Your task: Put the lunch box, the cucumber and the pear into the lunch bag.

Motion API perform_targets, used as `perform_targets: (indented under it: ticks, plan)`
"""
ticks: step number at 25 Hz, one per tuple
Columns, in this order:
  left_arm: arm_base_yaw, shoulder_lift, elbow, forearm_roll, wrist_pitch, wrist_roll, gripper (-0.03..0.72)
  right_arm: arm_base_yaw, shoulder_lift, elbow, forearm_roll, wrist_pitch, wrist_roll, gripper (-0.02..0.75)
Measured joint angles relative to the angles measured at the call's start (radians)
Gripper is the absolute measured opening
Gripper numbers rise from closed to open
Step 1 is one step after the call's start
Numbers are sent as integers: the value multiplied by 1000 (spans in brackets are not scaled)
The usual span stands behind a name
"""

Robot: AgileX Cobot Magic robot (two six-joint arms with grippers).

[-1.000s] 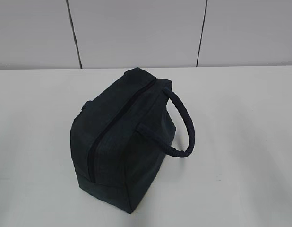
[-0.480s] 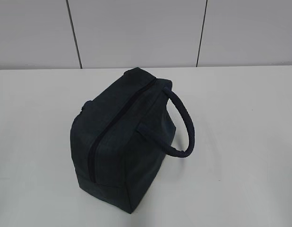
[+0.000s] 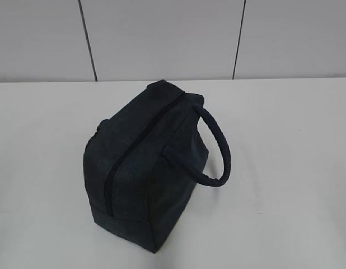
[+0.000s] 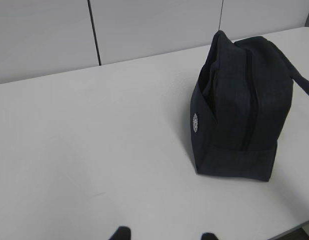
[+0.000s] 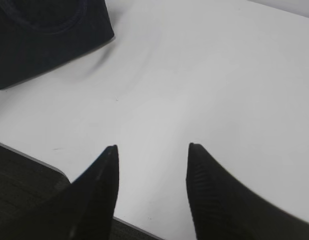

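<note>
Navy fabric is filling the middle of the exterior view: the lunch bag [image 3: 148, 168] is sitting alone on the white counter [image 3: 285, 168], its zipper [image 3: 142, 143] running closed along the top and one thick loop handle [image 3: 218, 151] flopping out to the side. No lunch box, cucumber or pear is showing in any view, so either they are lying out of frame or they are already inside (a shut zipper is hinting at the latter, but that is only a judgement).

Both arms are hanging back from the work. The left claw [image 4: 164, 234] is peeking in at the bottom of its wrist view, just two dark fingertips [image 4: 120, 232] set well apart and gripping nothing, with the bag standing well away across bare counter. The right claw [image 5: 150, 165] is likewise spread wide and empty over the counter's near edge, and the bag's corner is showing at the upper left of that wrist view.

Why the retreat? Parked high and clear like this, neither arm is crowding the bag or snagging that loose handle. Judging from how things lie, the task is looking either finished or not started.
</note>
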Motion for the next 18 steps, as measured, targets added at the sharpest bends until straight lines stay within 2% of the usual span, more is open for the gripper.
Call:
perform_targets:
  ticks: [11, 14, 18]
  plan:
    - [3, 0, 0, -1, 0, 0, 244, -18, 0, 0, -2, 1, 2, 354]
    - [59, 0, 0, -1, 0, 0, 241, -130, 0, 0, -2, 1, 2, 353]
    - [175, 0, 0, -1, 0, 0, 239, -322, 0, 0, -2, 1, 2, 353]
